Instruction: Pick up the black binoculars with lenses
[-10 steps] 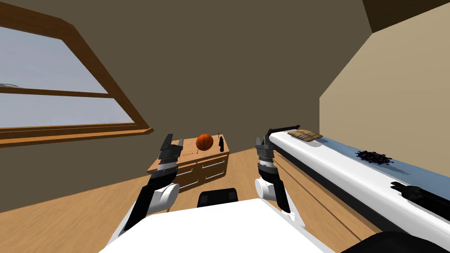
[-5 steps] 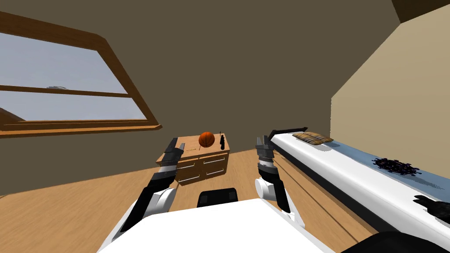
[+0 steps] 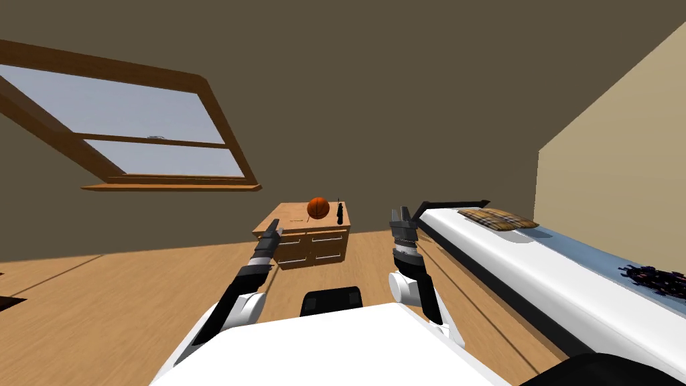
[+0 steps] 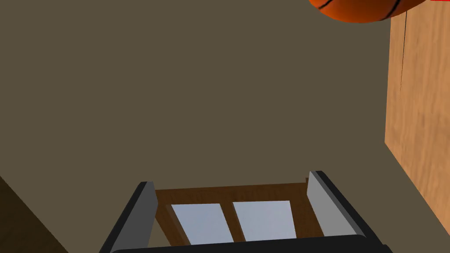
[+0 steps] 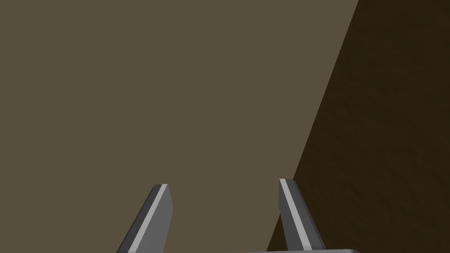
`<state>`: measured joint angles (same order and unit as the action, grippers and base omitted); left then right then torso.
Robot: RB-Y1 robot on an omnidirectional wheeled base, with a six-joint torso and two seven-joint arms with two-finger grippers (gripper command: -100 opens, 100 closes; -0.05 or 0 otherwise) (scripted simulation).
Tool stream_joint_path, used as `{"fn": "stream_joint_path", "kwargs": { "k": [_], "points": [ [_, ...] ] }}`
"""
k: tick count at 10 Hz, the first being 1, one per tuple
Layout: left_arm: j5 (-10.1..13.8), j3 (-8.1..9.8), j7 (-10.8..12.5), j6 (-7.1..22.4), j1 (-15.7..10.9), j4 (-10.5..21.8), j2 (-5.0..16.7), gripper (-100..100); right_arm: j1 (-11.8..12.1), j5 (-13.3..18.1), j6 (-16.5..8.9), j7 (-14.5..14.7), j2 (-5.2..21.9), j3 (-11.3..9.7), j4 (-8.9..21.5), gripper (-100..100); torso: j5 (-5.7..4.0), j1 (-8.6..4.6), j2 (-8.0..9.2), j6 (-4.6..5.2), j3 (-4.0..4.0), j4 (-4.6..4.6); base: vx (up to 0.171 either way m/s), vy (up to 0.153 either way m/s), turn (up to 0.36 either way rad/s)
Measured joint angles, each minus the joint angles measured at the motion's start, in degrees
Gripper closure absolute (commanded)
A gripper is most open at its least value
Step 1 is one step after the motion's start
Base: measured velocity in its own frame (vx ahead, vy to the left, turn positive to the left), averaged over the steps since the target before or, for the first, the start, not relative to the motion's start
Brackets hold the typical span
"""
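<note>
The black binoculars [image 3: 339, 213] stand upright on a wooden dresser [image 3: 305, 238] against the far wall, just right of an orange basketball [image 3: 317, 208]. My left gripper [image 3: 275, 228] is raised in front of the dresser's left end, well short of the binoculars. In the left wrist view its fingers [image 4: 147, 211] stand apart, open and empty, with the basketball [image 4: 360, 11] and the dresser top [image 4: 419, 110] off to one side. My right gripper [image 3: 400, 216] is held up to the right of the dresser, open and empty in the right wrist view [image 5: 222, 211].
A long white bed [image 3: 536, 268] runs along the right wall, with a plaid pillow [image 3: 497, 218] at its far end and a dark tangled thing [image 3: 656, 278] nearer me. A wood-framed window [image 3: 134, 137] is on the far wall. Wooden floor [image 3: 134, 301] lies between me and the dresser.
The whole head view has swung left, so I have turned: the dresser now sits smaller and more central. My left arm has dipped and swung slightly inward. The right arm holds its pose.
</note>
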<state>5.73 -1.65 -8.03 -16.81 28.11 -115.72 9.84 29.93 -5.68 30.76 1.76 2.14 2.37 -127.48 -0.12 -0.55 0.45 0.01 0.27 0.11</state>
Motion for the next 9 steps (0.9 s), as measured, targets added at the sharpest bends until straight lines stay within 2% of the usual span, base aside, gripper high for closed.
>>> {"fn": "stream_joint_path", "kwargs": {
  "k": [4, 7, 9],
  "points": [
    [-1.35, 0.17, -4.16, 4.21, -0.52, 5.46, 1.2, -100, 0.01, 0.0, 0.0, 0.0, -0.01, -0.01, 0.0, 0, -0.06, -0.27, -0.29, 0.01, -0.17, -0.07, -0.06, -0.178, 0.142],
    [-3.8, -0.78, -9.17, 8.62, -0.57, 7.84, 0.42, -100, 0.01, 0.0, 0.0, 0.0, 0.0, 0.0, 0.0, 0, -0.04, -0.18, -0.37, 0.02, -0.21, -0.08, -0.045, -0.145, 0.07],
    [-4.54, -0.76, -10.88, 9.76, -1.59, 10.28, 0.78, -100, 0.01, 0.0, 0.0, 0.0, 0.0, 0.0, 0.0, 0, 0.0, 0.05, -0.48, 0.03, -0.27, -0.1, -0.012, -0.123, 0.05]
  ]
}}
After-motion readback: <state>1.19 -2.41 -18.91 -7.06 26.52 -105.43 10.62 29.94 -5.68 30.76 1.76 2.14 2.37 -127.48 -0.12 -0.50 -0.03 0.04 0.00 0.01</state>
